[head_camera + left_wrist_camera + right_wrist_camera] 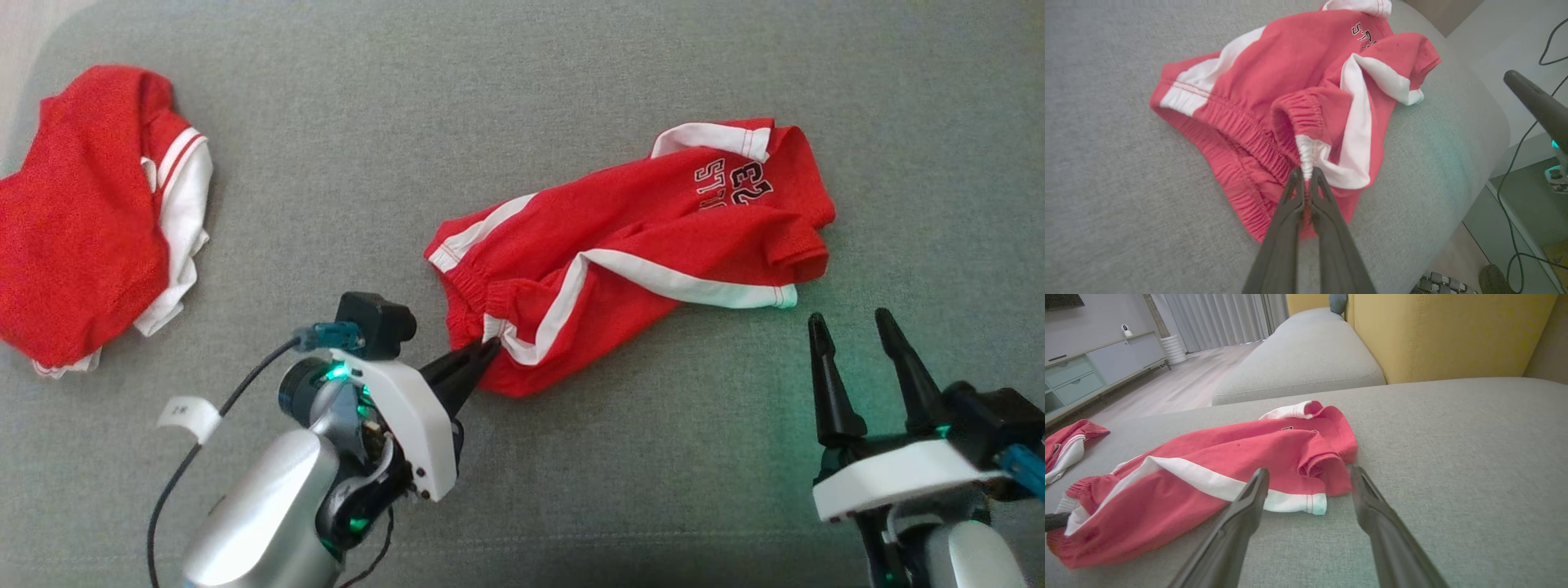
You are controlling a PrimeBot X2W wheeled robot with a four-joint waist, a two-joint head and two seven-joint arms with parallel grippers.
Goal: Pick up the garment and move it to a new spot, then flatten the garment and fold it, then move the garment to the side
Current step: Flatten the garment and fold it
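Left wrist view: left gripper (pixel 1306 176) clamped on the elastic waistband (pixel 1305 155) of the red jersey shorts with white stripes (pixel 1290 61), crumpled midway across the grey fabric sofa cushion (pixel 1106 171). Wide-open, empty right gripper (pixel 849 320) near front edge. Bite possibly shallow; lift slowly.

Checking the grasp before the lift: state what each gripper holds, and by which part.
The left gripper is shut on the red shorts, pinching the elastic waistband at its white stripe. The right gripper is open, holding nothing.
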